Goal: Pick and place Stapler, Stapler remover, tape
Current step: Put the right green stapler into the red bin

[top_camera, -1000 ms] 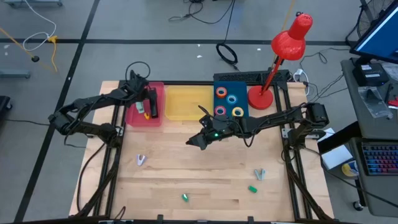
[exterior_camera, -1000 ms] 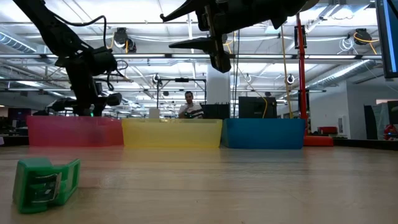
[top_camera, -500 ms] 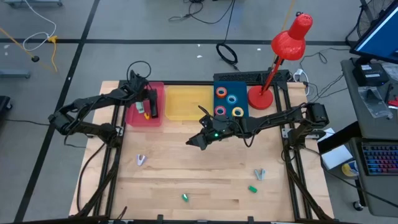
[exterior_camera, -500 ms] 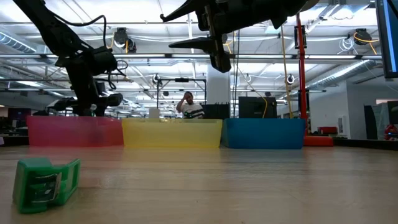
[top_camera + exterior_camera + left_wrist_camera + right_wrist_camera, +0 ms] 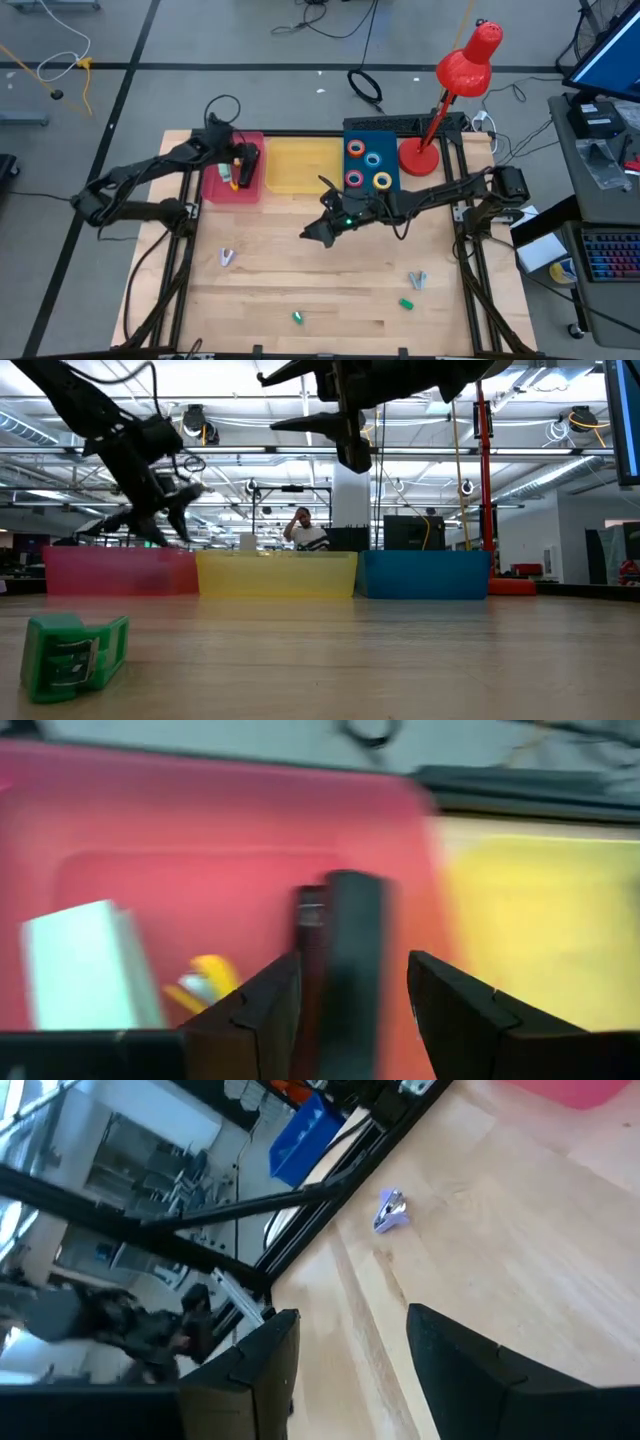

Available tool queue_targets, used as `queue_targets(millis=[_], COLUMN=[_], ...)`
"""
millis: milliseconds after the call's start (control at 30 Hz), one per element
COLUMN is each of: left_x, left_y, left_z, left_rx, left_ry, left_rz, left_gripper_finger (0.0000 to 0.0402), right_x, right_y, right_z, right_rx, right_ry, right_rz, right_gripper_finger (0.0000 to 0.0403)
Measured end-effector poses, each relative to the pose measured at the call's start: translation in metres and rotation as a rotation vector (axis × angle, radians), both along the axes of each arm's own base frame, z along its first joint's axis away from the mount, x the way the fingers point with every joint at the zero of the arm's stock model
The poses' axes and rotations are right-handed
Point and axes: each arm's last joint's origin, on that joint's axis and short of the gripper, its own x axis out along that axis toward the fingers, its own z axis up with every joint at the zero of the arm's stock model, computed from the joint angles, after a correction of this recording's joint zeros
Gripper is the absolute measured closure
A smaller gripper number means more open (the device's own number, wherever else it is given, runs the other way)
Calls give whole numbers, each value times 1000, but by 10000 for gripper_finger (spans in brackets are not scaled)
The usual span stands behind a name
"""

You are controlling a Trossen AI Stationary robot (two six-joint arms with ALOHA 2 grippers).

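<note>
1. A black, bar-shaped stapler (image 5: 345, 960) lies in the translucent pink plastic bin (image 5: 218, 186), its long axis running from the bin's near wall toward its far wall.
2. The left hand (image 5: 243, 158) hangs over that bin, fingers (image 5: 250, 1020) parted either side of the stapler's end without visibly clamping it.
3. Beside the stapler in the pink bin sit a pale boxy item (image 5: 80, 965) and a small yellow-orange piece (image 5: 205, 978); what they are is unclear.
4. Four ring-shaped tape rolls (image 5: 367, 164) with pale centres lie flat in the blue bin (image 5: 390, 130), beyond the empty-looking yellow bin (image 5: 300, 165) next to the pink one.
5. The right hand (image 5: 310, 234) hovers over the wooden tabletop (image 5: 330, 280) in front of the yellow bin, fingers apart, holding nothing.
6. Small claw-shaped staple removers (image 5: 226, 258) lie scattered on the tabletop nearer the front, well away from the pink bin.
</note>
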Motion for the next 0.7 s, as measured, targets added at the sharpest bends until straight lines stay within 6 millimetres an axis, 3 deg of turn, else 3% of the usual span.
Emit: queue_targets(millis=[367, 533, 700], left_x=[-11, -15, -12], left_y=[-59, -87, -108], left_z=[62, 78, 85], left_rx=[198, 227, 216], left_ry=[-248, -371, -455], left_rz=[-181, -282, -390], left_gripper_finger=[218, 218, 218], right_x=[-7, -20, -53], right_y=[27, 48, 66], right_z=[-2, -13, -23], right_rx=[111, 273, 347], right_ry=[50, 285, 650], right_rz=[329, 443, 436], right_gripper_finger=[238, 246, 255])
